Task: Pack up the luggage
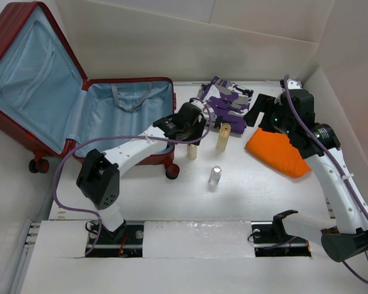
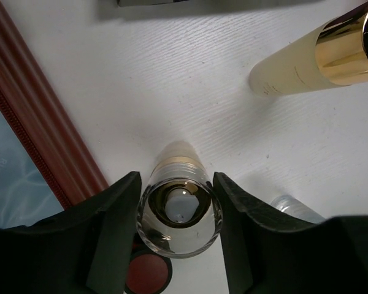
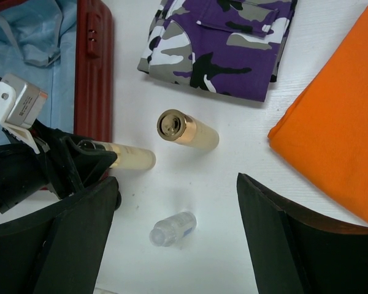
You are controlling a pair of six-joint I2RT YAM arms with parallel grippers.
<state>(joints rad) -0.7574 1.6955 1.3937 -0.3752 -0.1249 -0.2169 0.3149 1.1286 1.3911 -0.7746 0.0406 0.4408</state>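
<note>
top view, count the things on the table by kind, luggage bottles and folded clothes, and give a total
suitcase: 1
cream and gold bottles: 2
small clear bottle: 1
folded clothes, a purple camo garment and an orange cloth: 2
total: 6

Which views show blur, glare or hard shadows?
Left wrist: the clear-capped cream cylindrical bottle sits close and looks slightly soft, with glare on the other bottle's gold band. Right wrist: the purple camouflage folded cloth is sharp. Top external: even light, faint shadows.
</note>
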